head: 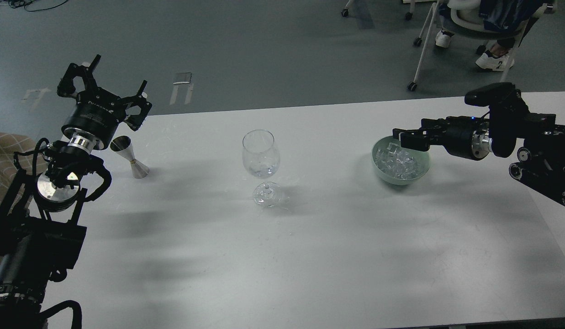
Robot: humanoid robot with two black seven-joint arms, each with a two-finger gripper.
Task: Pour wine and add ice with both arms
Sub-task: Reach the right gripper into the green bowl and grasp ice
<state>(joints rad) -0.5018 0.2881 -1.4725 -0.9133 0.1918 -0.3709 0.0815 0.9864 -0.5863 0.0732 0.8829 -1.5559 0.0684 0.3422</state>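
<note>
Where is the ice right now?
In the head view the ice sits in a pale green bowl on the table's right side, right of the wine glass, with the right hand at the bowl's rim.

The right end effector (403,139) reached over the far rim of the green bowl (401,176), and its dark fingers merged, so whether they were parted or closed on any ice (396,162) could not be told. It also covered the bowl's far right rim. The cubes blurred into one glassy heap, too small to count. The right arm (538,155) ran off the right edge, the left arm (31,246) off the lower left corner. A seated person (488,27) at the far right was cut off by the top edge, only legs and white shoes showing. The table (309,256) was cropped at the near edge.
</note>
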